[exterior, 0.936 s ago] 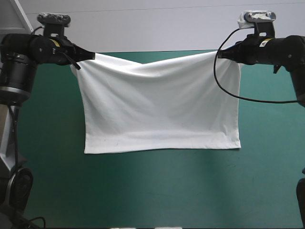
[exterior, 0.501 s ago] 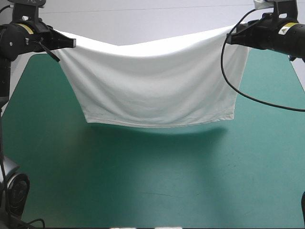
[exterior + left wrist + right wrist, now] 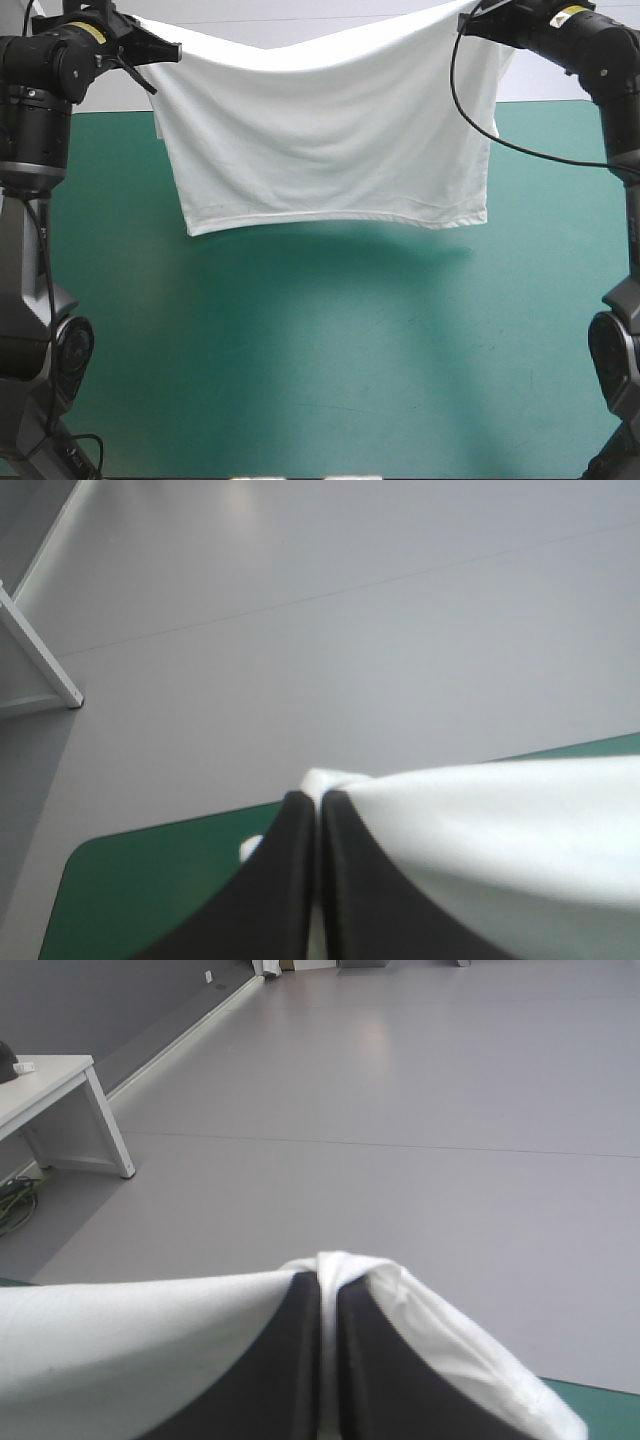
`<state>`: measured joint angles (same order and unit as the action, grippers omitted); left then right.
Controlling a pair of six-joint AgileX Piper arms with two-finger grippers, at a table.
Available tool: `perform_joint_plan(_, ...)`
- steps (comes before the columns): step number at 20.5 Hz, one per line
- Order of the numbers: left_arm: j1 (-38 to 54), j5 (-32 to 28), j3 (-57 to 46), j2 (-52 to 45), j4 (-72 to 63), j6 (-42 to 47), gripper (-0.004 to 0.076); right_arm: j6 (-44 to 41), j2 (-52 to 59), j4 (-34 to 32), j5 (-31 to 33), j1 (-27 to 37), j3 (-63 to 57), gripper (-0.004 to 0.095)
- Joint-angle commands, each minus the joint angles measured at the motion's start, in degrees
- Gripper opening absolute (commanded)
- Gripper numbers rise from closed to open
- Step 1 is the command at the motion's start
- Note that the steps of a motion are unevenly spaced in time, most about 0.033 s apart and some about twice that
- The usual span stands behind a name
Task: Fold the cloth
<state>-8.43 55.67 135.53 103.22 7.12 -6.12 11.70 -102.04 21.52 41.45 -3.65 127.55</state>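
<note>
The white T-shirt (image 3: 330, 130) hung spread across the upper half of the high view, its hem lifted off the teal-green desk (image 3: 320, 380); the left end effector (image 3: 172, 48), upper left, was clamped on one top corner; the right end effector (image 3: 470, 22), upper right, pinched the other.

T-shirt (image 3: 330, 130) | hides part of table (image 3: 300, 350) far edge | cropped in wrist views

Robot lab: table (image 3: 320, 390) under teal-green cover, wide bare grey floor (image 3: 450, 1110), white desk (image 3: 50, 1078) near wall.
</note>
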Motion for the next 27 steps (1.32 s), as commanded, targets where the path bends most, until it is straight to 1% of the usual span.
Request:
perform_joint_plan(1,-0.1,-6.9,9.7,1.8,0.6,0.2,-0.0008,0.6,-2.6,3.1,-7.6,0.3,9.4,-0.0019)
perform_joint_plan(2,-0.1,-6.1,11.6,2.7,0.6,0.2,-0.0008,0.6,-3.4,3.1,-7.1,0.3,11.5,-0.0019)
perform_joint_plan(3,-0.1,-3.7,14.3,3.8,0.6,0.2,-0.0008,0.6,-4.3,3.1,-5.1,0.3,14.3,-0.0019)
perform_joint_plan(6,-0.1,0.1,14.9,5.2,0.6,-0.3,-0.0008,-0.1,-4.4,0.4,-0.5,0.3,14.0,-0.0019)
perform_joint_plan(8,-0.1,5.4,14.8,8.0,-0.2,-0.5,-0.0008,-1.2,-6.1,-0.1,7.2,0.3,9.8,-0.0019)
perform_joint_plan(10,-0.1,10.4,14.8,10.6,-1.1,-0.5,-0.0008,-2.5,-7.4,-0.9,12.2,0.3,7.0,-0.0019)
perform_joint_plan(11,-0.1,18.4,14.8,14.3,-1.5,-0.5,-0.0008,-4.8,-8.8,-4.0,17.2,0.3,1.0,-0.0019)
perform_joint_plan(12,-0.1,18.5,12.9,15.8,-2.5,0.3,-0.0008,-4.1,-8.9,-4.2,18.0,0.3,-2.7,-0.0019)
perform_joint_plan(13,-0.2,18.5,9.9,15.8,-4.4,0.2,-0.0008,-2.9,-8.0,-4.2,18.1,0.3,-8.0,-0.0019)
perform_joint_plan(14,-0.2,18.5,7.1,14.9,-5.8,0.2,-0.0008,-2.2,-6.3,-4.2,17.0,0.3,-12.5,-0.0019)
perform_joint_plan(15,-0.2,18.5,2.3,12.9,-6.7,0.2,-0.0008,-2.2,-4.5,-4.2,15.6,0.3,-17.7,-0.0019)
perform_joint_plan(17,-0.2,18.3,-7.3,8.4,-7.1,0.2,-0.0008,-2.2,-1.2,-4.4,15.4,0.3,-24.4,-0.0019)
perform_joint_plan(18,-0.2,18.3,-15.4,4.5,-7.1,0.0,-0.0008,-1.7,1.4,-4.5,16.7,0.3,-29.3,-0.0019)
perform_joint_plan(19,-0.2,18.3,-20.0,2.6,-7.1,0.0,-0.0008,-1.2,2.5,-4.5,17.4,0.3,-31.1,-0.0019)
perform_joint_plan(20,-0.2,17.6,-28.8,-2.0,-7.1,-0.1,-0.0008,-1.1,5.0,-4.6,18.3,0.3,-35.2,-0.0019)
perform_joint_plan(21,-0.2,17.0,-32.3,-4.3,-7.1,-0.1,-0.0008,-1.1,6.5,-4.6,19.1,0.3,-37.3,-0.0019)
perform_joint_plan(22,-0.2,14.8,-40.6,-9.1,-7.1,0.2,-0.0008,-1.0,9.5,-4.6,20.7,0.3,-41.6,-0.0019)
perform_joint_plan(23,-0.2,14.1,-43.7,-11.0,-7.5,0.2,-0.0008,-0.8,11.0,-4.6,21.4,0.3,-43.7,-0.0019)
perform_joint_plan(24,-0.2,13.8,-50.8,-15.6,-7.5,0.8,-0.0008,-0.4,13.9,-4.6,22.4,0.3,-47.0,-0.0019)
perform_joint_plan(27,-0.2,15.4,-59.3,-21.0,-7.5,2.1,-0.0008,0.2,18.3,-4.6,24.1,0.3,-52.7,-0.0019)
